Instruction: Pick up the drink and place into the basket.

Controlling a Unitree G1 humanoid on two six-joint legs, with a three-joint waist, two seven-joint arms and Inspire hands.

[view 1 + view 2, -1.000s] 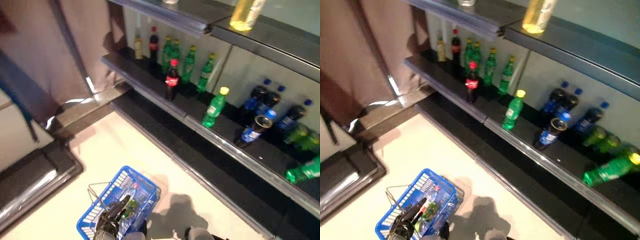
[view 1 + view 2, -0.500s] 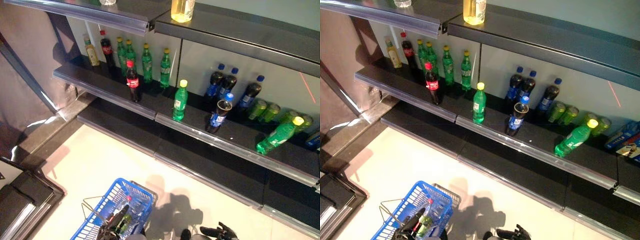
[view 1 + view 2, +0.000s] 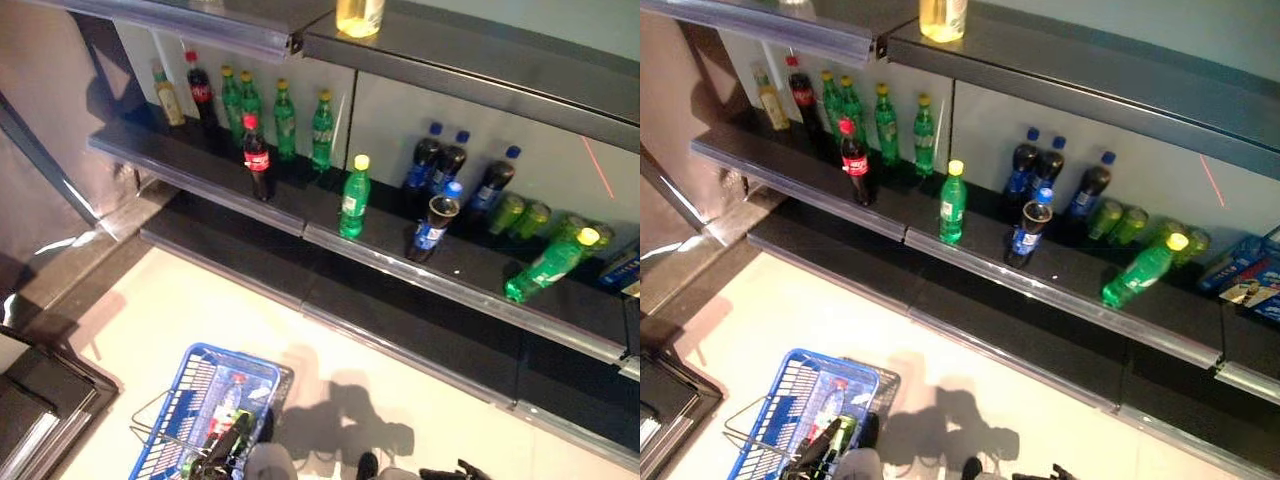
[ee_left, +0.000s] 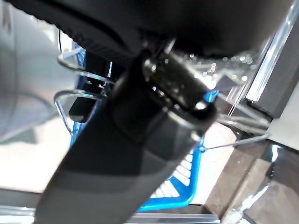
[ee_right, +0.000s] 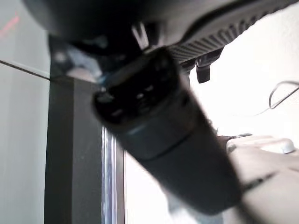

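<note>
Our view has swung since a moment ago, so now we look straight at the long dark shelf (image 3: pixel 400 262) that runs from ten o'clock to four o'clock. The bottles did not move; only our eyes did.

The blue wire basket with metal handles (image 3: pixel 185 400) hangs from our left hand above the pale floor at seven o'clock. It already has a small bottle or two inside. Our left hand (image 3: pixel 222 455) hangs over the basket's near edge. We cannot tell if its fingers are curled or loose. Our right hand (image 3: pixel 455 471) just peeks in at five o'clock, and its fingers are open.

The green bottle with a yellow cap (image 3: pixel 352 199) stands alone at the front of the shelf, at twelve o'clock. We think this is the drink to get next. It is well apart from both hands, so the reach has not begun.
</note>
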